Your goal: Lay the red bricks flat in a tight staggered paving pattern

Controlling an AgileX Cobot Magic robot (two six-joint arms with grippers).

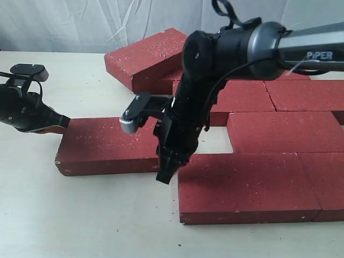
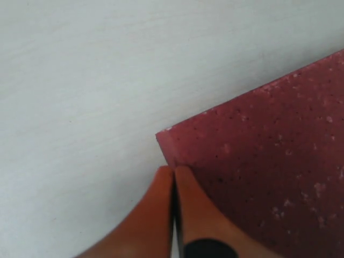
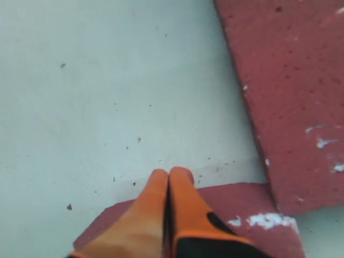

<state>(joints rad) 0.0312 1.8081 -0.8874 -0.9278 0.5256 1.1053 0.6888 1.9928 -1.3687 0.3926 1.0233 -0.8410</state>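
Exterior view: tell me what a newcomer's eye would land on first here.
The black right arm dominates the middle, its right gripper shut and pointing down between a lone brick and the red bricks paved on the right. At the back one tilted brick leans on others, and the shut left gripper sits at the lone brick's left corner.

One marking is picked out, upper right of the exterior view: "PiPER", printed in white on the grey forearm tube of the right arm (image 1: 317,49). Nothing else can be read.
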